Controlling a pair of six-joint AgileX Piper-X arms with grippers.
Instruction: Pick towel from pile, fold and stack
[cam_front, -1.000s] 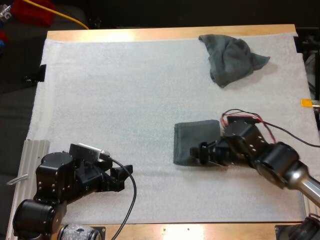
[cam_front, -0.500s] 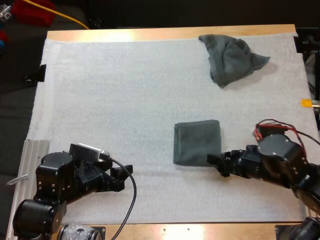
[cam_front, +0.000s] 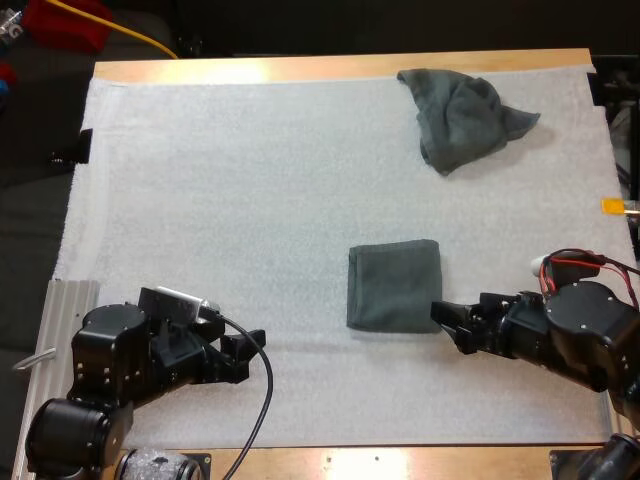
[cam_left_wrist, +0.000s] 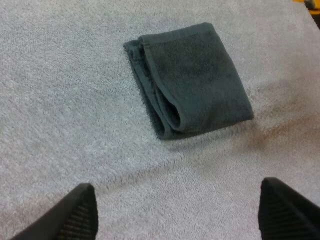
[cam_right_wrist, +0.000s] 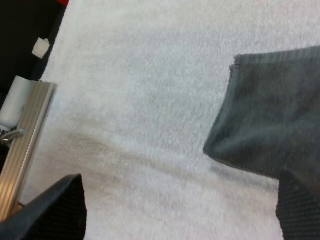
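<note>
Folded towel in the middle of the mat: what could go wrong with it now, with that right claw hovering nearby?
1. The open right gripper hovers high beside the folded towel; a lowered sweep toward it could snag a layer and unfold it.
2. The crumpled towel lies at the far side of the mat; a bunched grab there might give an uneven fold.

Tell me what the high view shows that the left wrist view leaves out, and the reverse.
The high view adds the crumpled towel at the far right of the white mat, and the right gripper, open, just off the right edge of the folded towel. The left wrist view adds the folded towel's doubled layers along the side facing the left gripper. Both share the folded towel lying flat on the mat and the left gripper, open and well short of it.
</note>
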